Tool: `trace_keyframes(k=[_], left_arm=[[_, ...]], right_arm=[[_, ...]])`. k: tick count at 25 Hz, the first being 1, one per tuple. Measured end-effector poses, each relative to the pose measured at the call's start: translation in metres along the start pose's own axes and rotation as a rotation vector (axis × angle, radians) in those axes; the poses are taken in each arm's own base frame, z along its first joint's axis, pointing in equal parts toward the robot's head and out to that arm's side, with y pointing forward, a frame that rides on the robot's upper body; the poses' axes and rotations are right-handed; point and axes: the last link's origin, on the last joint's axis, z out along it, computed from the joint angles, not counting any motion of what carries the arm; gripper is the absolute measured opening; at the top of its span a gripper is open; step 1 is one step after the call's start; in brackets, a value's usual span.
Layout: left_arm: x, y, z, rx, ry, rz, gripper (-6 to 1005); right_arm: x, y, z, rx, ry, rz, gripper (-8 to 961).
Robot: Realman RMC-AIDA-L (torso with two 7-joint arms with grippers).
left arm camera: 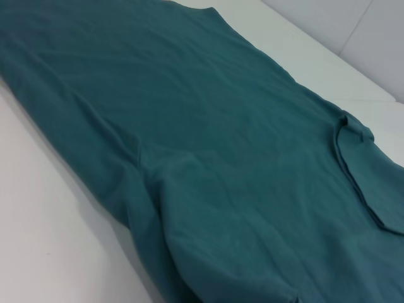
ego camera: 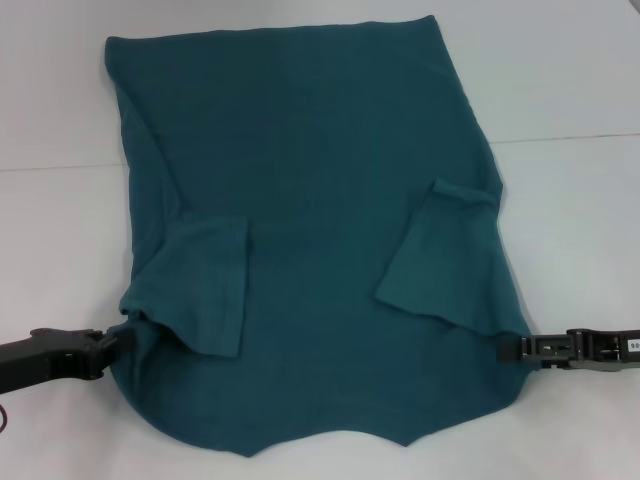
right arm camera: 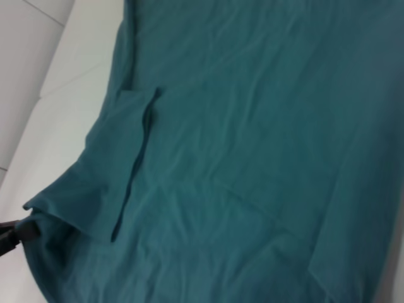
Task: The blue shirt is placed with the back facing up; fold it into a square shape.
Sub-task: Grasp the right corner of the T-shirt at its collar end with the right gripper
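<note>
The blue shirt [ego camera: 320, 200] lies spread on the white table, plain side up, with both short sleeves folded inward onto the body. Its collar end is nearest me. My left gripper [ego camera: 110, 342] is low at the shirt's near left shoulder edge, and the fabric bunches into it. My right gripper [ego camera: 508, 348] is at the near right shoulder edge, where the cloth draws to a point at its fingertips [right arm camera: 25, 228]. The left wrist view shows the shirt [left arm camera: 221, 158] and its far folded sleeve. The right wrist view shows the shirt [right arm camera: 265, 126] and the folded sleeve on its side.
The white table [ego camera: 60, 100] reaches past the shirt on both sides, with a seam line running across it on either side of the shirt. Nothing else stands on it.
</note>
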Motion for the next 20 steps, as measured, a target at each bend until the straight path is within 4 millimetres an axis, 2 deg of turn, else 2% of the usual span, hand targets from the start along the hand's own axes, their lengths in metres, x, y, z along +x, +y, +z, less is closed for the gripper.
trace_keyframes(k=[9, 20], left_arm=[[0.000, 0.000, 0.000, 0.002, 0.000, 0.002, 31], [0.002, 0.000, 0.001, 0.000, 0.002, 0.011, 31]], right_arm=[[0.006, 0.008, 0.011, -0.042, 0.000, 0.014, 881], [0.017, 0.001, 0.005, -0.061, -0.049, 0.074, 858]])
